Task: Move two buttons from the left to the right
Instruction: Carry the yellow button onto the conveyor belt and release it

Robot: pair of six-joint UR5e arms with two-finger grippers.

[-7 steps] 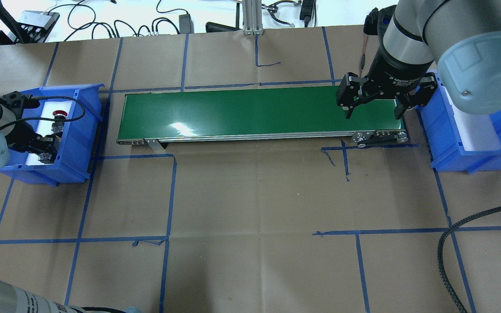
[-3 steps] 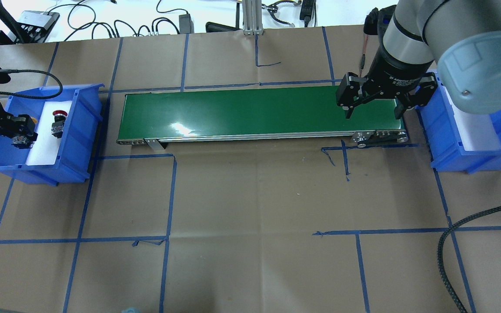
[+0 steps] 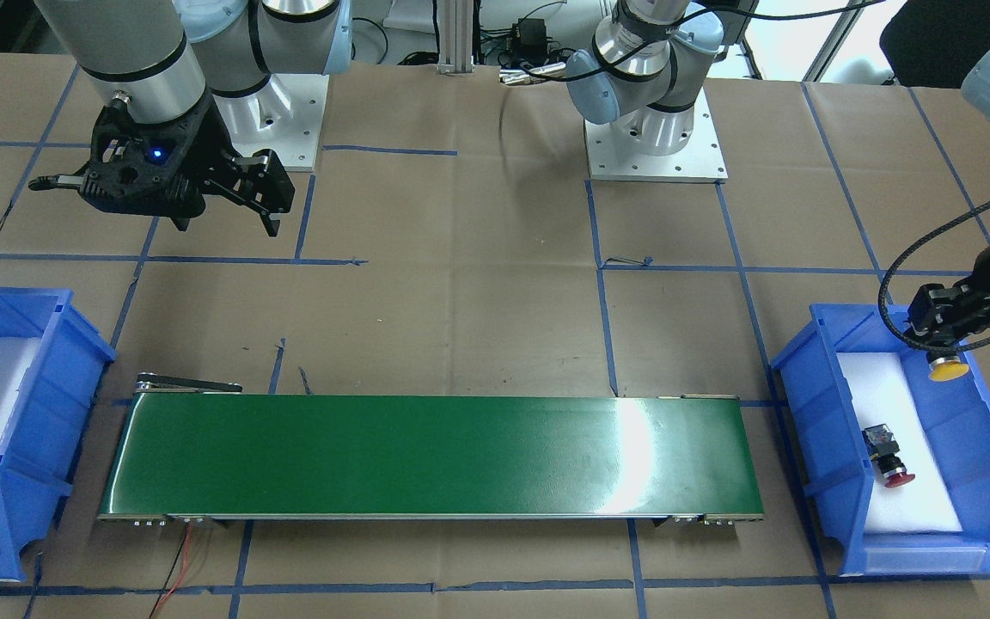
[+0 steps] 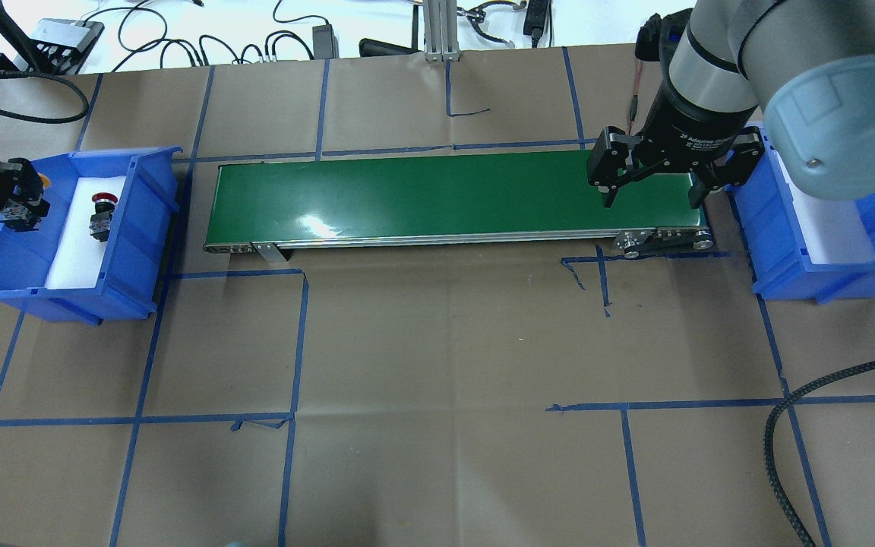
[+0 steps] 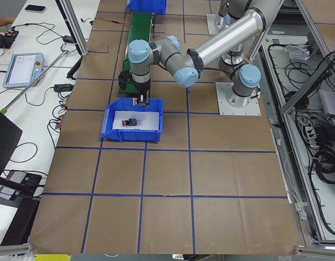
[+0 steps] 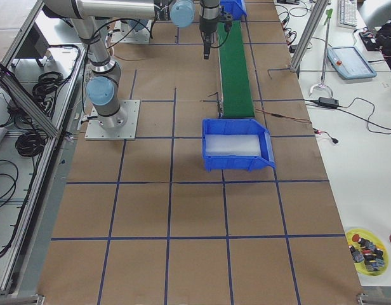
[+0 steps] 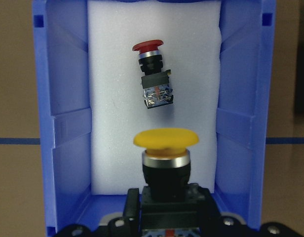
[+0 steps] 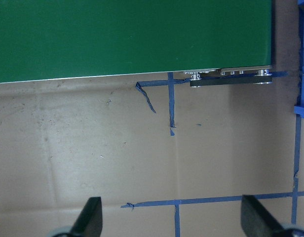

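Yellow button (image 7: pixel 166 140) sits clamped in your left gripper (image 7: pixel 167 217), above the left blue bin (image 3: pixel 813 447); the bin's wall stands between it and the green conveyor belt (image 3: pixel 426 456). The red button (image 3: pixel 888 456) lies sideways on the bin's white foam. Your right gripper (image 4: pixel 651 201) hangs spread wide over the table by the belt's other end, beside the right bin (image 4: pixel 779 243).

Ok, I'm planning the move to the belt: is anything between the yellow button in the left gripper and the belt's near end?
Only the bin wall stands between the yellow button and the belt. That end of it is bare; the right gripper hangs open over the table beside the far end.
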